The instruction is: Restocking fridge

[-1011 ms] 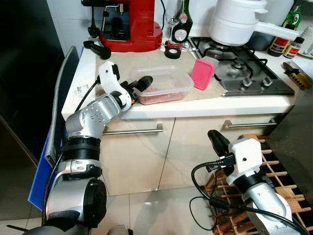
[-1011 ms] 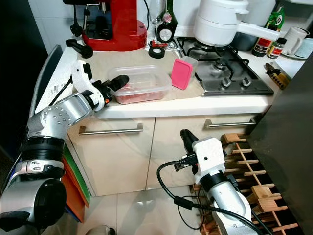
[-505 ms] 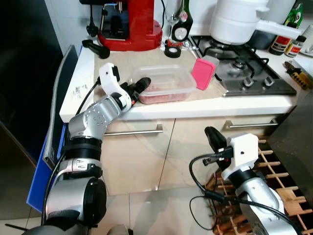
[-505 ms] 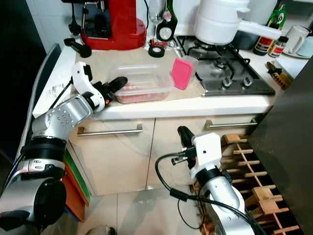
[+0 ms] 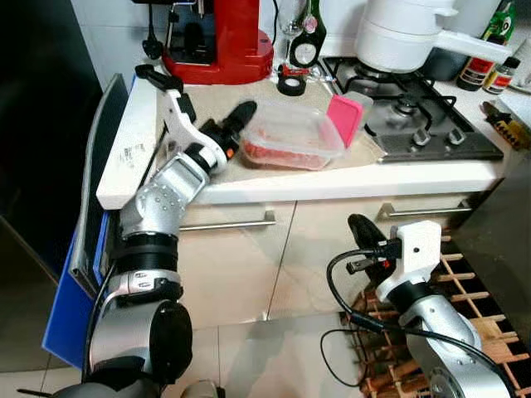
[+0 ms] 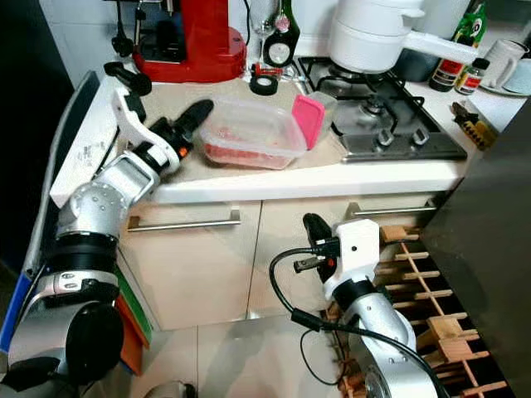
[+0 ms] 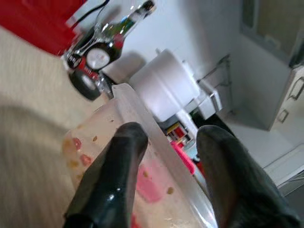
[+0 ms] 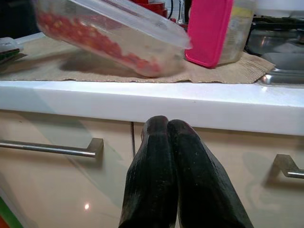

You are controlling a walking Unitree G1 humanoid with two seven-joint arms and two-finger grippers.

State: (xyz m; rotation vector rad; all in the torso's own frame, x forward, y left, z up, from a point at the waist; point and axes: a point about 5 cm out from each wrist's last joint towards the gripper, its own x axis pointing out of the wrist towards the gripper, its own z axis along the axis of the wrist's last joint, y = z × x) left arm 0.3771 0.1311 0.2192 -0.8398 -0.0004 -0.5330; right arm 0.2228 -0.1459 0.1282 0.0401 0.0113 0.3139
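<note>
One end of the clear container (image 5: 292, 134) now lifted, tilted, gripped by left gripper (image 5: 235, 124); right gripper (image 8: 166, 142) pressed closed

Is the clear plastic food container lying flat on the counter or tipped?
Tipped: the clear plastic food container has its left end raised off the beige mat, held by the left gripper.

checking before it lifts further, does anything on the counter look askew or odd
The clear tub of red food is tipped: the left gripper has its near end raised off the mat, far end down beside the pink-lidded box. The lid looks on; nothing spilled.
</note>
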